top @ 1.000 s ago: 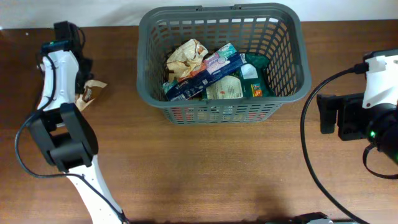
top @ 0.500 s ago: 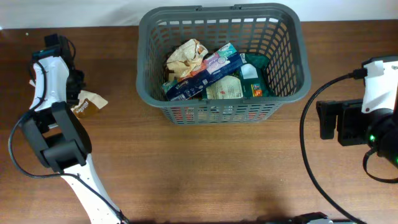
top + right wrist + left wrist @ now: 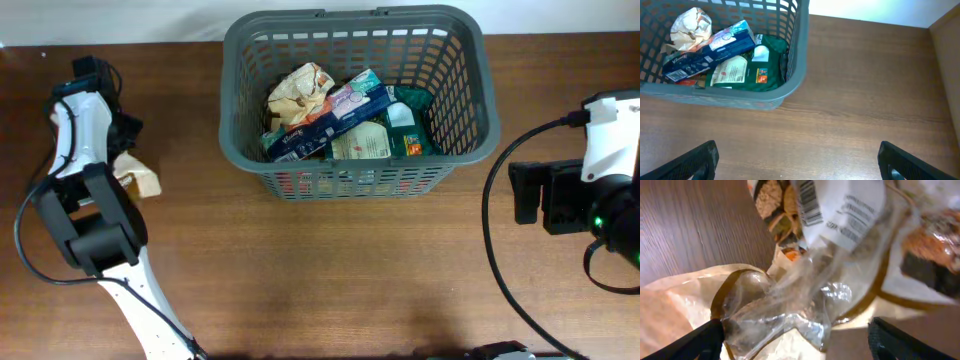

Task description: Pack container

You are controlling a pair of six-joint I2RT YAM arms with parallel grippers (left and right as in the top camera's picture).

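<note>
Directly beneath the left tool [image 3: 792,335], between its spread fingertips, lies a crinkled packet [image 3: 840,225] with a clear film window, flat on the tabletop [image 3: 330,270]. The jaws stand wide and straddle it without clamping it, as far as the wrist view shows. From that tool the container [image 3: 350,182] lies well off to its right, across bare wood, with its long axis running side to side. The coming carry, I judge, is a sideways one: rightward and over the wall that faces the tool. The left arm is plainly the nearer to the packet. The right tool [image 3: 797,162], open and empty, hangs just off the container's right end.

Count: one container, one packet outside it, two tools, and at least three things inside:
- a crumpled tan packet [image 3: 298,88]
- a long blue box [image 3: 330,118]
- a green pouch [image 3: 774,62]
</note>
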